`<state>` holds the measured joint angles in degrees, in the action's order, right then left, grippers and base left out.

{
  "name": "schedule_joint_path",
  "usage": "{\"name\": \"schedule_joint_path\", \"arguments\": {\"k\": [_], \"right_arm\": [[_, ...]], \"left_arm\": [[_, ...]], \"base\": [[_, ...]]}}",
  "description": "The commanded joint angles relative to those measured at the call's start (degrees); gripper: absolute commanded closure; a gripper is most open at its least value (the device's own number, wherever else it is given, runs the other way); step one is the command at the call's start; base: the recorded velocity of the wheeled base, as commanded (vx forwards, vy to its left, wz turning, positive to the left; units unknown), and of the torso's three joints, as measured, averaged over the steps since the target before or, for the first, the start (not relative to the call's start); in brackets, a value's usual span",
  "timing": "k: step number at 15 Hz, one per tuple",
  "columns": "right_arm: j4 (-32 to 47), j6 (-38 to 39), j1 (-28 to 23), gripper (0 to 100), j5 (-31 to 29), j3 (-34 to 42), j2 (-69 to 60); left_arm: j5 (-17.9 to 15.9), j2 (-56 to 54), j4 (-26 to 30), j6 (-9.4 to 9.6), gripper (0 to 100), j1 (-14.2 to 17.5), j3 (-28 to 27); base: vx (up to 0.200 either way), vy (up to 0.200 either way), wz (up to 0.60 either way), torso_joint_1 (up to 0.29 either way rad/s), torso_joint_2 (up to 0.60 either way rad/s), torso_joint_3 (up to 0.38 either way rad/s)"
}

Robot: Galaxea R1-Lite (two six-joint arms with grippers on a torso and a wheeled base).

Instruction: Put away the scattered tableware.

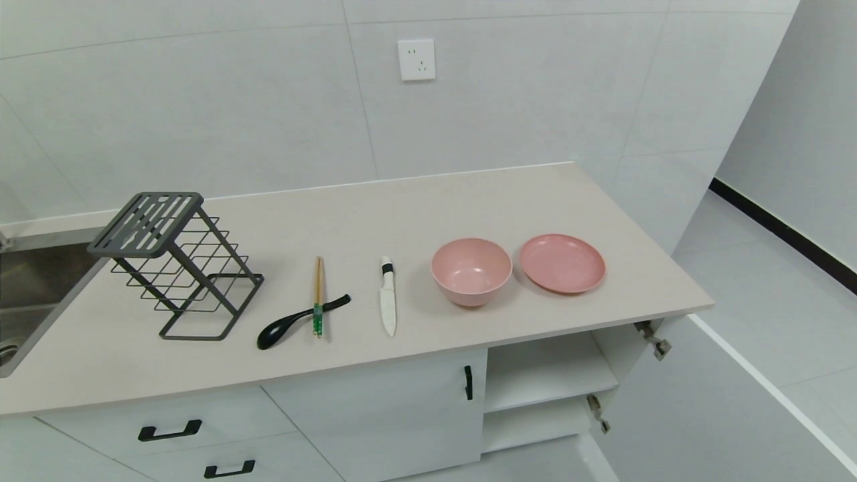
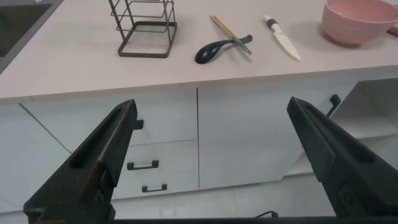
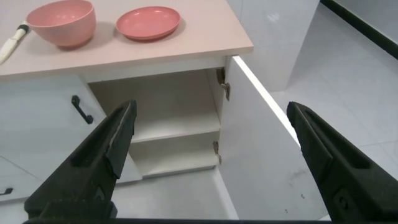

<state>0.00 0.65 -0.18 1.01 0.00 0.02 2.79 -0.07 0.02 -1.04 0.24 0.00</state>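
In front of the counter [image 1: 415, 207], left gripper [image 2: 211, 104] and right gripper [image 3: 210, 106] both spread wide, gripping nothing; pink bowl [image 1: 471, 270] beside pink plate [image 1: 562, 262] near its right end

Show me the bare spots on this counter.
Free: the beige countertop behind the round pink bowl and flat pink plate, up to the wall. Crowded: black spoon, wooden chopsticks and white knife beside the dark wire rack.
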Motion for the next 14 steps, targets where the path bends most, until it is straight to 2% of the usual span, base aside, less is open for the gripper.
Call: {"name": "schedule_joint_path", "arguments": {"k": [1,2,8,10,14], "right_arm": [[0.0,0.1,0.0,0,0.0,0.0,0.0],[0.0,0.1,0.0,0,0.0,0.0,0.0],[0.0,0.1,0.0,0,0.0,0.0,0.0],[0.0,0.1,0.0,0,0.0,0.0,0.0],[0.0,0.0,0.0,0,0.0,0.0,0.0]], "left_arm": [[0.0,0.1,0.0,-0.02,0,0.0,0.0],[0.0,0.1,-0.1,-0.02,0,0.0,0.0],[0.0,0.1,-0.1,-0.19,0,0.0,0.0],[0.0,0.1,-0.1,0.16,0,0.0,0.0],[0.0,0.1,-0.1,-0.19,0,0.0,0.0]], "base": [[0.200,0.000,0.00,-0.071,0.13,0.061],[0.200,0.000,0.00,-0.046,0.06,0.036],[0.000,0.000,0.00,0.000,0.00,0.000],[0.200,0.000,0.00,-0.012,0.00,0.002],[0.000,0.000,0.00,0.000,0.00,0.000]]}}
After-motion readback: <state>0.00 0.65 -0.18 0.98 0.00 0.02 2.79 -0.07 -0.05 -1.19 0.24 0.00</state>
